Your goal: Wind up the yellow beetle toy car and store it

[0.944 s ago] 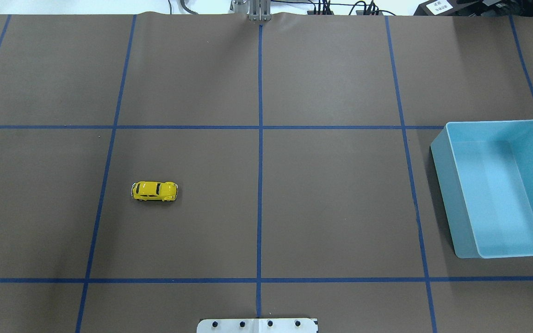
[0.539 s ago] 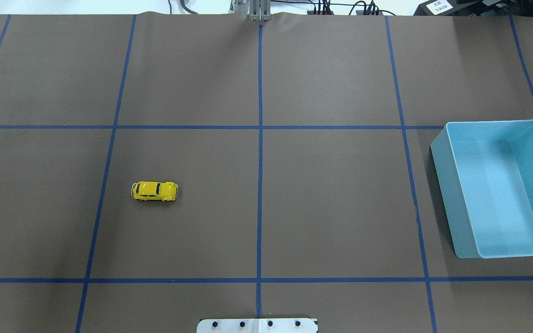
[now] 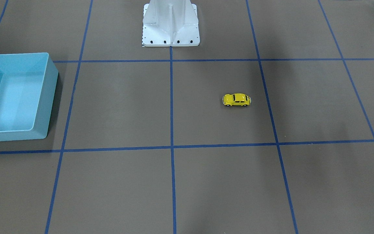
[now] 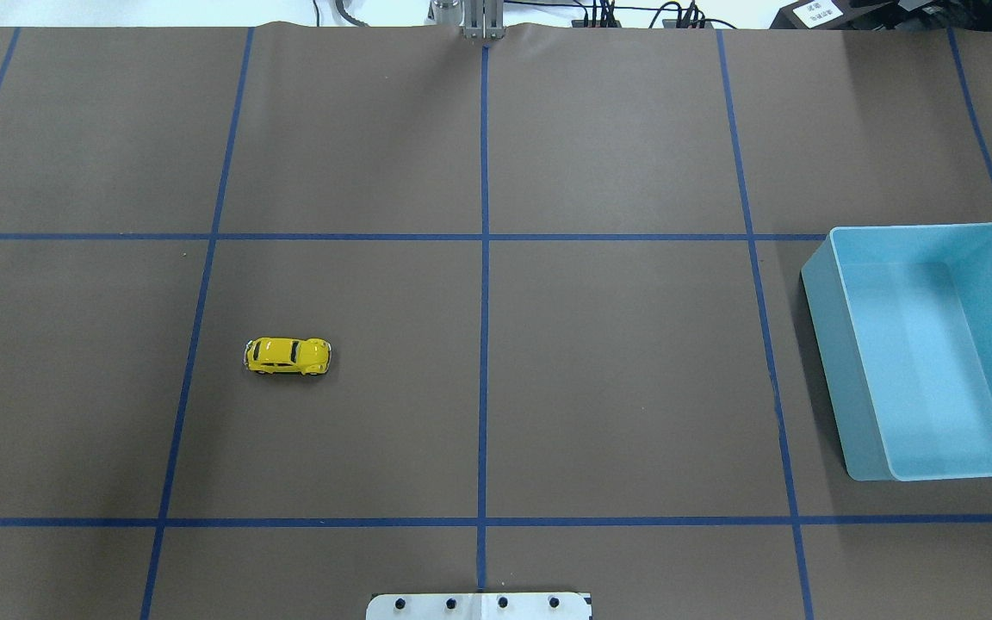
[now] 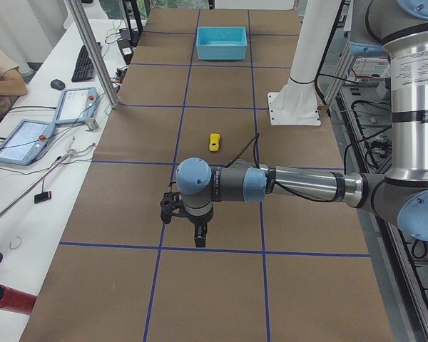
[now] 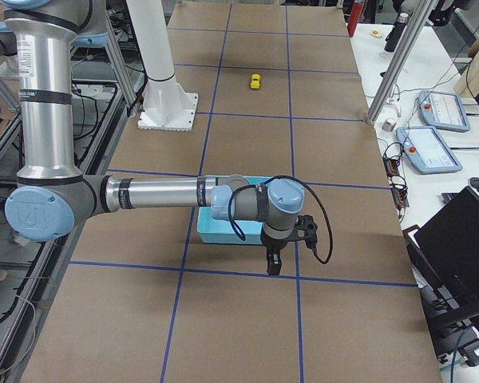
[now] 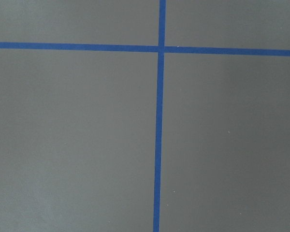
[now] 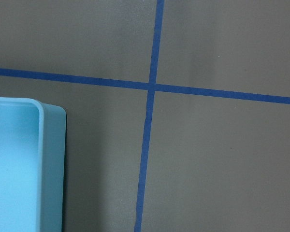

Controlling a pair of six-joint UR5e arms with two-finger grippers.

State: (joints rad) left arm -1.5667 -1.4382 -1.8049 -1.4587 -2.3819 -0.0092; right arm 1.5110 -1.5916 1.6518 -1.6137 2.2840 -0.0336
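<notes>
The yellow beetle toy car [image 4: 288, 356] stands on its wheels on the brown table, left of the middle line; it also shows in the front-facing view [image 3: 236, 99] and both side views [image 5: 214, 142] [image 6: 255, 80]. The light blue bin [image 4: 823, 362] is empty at the right edge [image 3: 52, 97]. My left gripper [image 5: 197, 235] hangs over the table's left end, well away from the car. My right gripper [image 6: 273, 263] hangs just outside the bin's outer side [image 6: 231, 234]. I cannot tell whether either is open or shut. Neither wrist view shows fingers.
Blue tape lines [image 4: 484, 284] divide the brown table into squares. The robot's white base [image 3: 170, 24] stands at the near middle edge. Operator consoles [image 5: 28, 139] and a seated person are on a side table beyond the far edge.
</notes>
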